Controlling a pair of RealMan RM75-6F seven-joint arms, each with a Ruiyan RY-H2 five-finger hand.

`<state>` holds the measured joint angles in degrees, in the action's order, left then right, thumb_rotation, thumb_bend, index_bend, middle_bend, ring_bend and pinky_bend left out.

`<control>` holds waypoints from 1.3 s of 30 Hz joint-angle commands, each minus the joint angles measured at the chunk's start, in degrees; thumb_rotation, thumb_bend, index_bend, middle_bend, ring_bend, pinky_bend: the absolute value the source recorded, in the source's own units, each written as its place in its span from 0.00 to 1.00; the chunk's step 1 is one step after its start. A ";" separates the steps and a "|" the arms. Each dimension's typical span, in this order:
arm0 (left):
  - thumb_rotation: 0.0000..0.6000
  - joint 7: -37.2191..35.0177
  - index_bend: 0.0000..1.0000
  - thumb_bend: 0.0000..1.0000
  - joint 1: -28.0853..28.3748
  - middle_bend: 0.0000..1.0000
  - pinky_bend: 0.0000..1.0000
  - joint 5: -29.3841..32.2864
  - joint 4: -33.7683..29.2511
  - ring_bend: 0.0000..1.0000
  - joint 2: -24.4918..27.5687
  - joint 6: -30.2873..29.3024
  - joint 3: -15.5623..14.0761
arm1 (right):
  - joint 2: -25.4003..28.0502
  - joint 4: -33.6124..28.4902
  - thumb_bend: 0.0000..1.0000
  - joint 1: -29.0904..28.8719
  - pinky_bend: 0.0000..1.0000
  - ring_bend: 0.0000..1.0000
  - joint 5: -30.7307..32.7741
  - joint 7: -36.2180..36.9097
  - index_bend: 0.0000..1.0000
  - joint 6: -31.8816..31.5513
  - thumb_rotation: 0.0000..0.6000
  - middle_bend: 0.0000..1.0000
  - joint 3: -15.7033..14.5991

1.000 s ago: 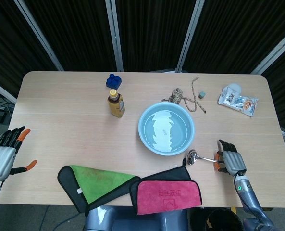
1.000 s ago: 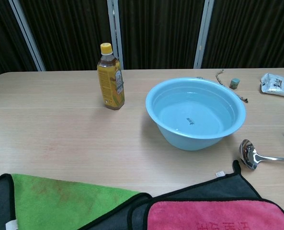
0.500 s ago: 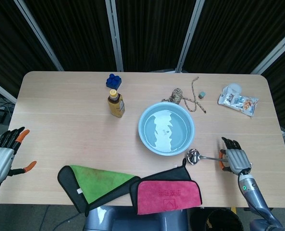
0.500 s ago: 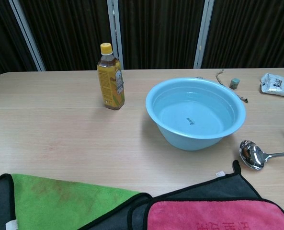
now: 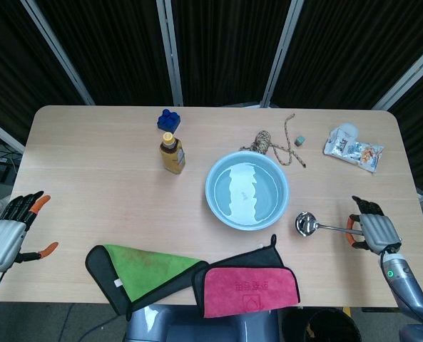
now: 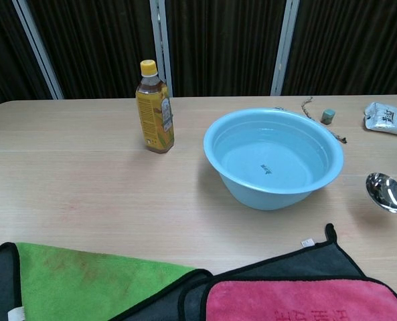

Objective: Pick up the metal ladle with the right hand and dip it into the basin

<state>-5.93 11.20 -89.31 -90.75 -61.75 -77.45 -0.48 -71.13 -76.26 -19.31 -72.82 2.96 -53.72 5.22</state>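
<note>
The metal ladle (image 5: 318,226) has its shiny bowl (image 6: 385,191) to the right of the light blue basin (image 5: 247,190), a little apart from it. My right hand (image 5: 371,229) grips the far end of the ladle's handle near the table's right edge. Water fills the basin (image 6: 274,155). The chest view shows only the ladle's bowl, not the hand. My left hand (image 5: 6,235) hangs over the table's left edge with fingers spread and nothing in it.
A yellow drink bottle (image 5: 172,152) stands left of the basin, a blue block (image 5: 168,119) behind it. Cord (image 5: 275,144) and a snack packet (image 5: 353,149) lie at the back right. Green (image 5: 147,267) and pink (image 5: 249,286) cloths cover the front edge.
My right hand has drawn the ladle rightward, away from the cloths and towards the table's right edge; the ladle's bowl seems to have lifted off the table. The left hand shifted slightly.
</note>
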 commanded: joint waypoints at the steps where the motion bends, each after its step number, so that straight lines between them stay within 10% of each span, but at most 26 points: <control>1: 0.74 -1.20 0.00 0.22 0.23 0.00 0.00 -0.83 -0.20 0.00 0.38 0.28 -0.51 | 1.63 -1.20 0.60 -0.08 0.00 0.00 0.53 -0.53 0.73 -0.55 1.00 0.00 0.54; 39: 0.74 -1.97 0.00 0.23 -1.00 0.00 0.00 -1.33 0.23 0.00 0.46 -3.22 -0.19 | 14.24 -31.38 0.60 -18.90 0.00 0.00 33.89 -43.05 0.73 0.00 1.00 0.02 4.28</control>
<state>-7.85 10.18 -90.60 -90.54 -61.33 -80.68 -0.65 -56.66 -106.35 -36.25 -41.44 -37.94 -53.41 9.76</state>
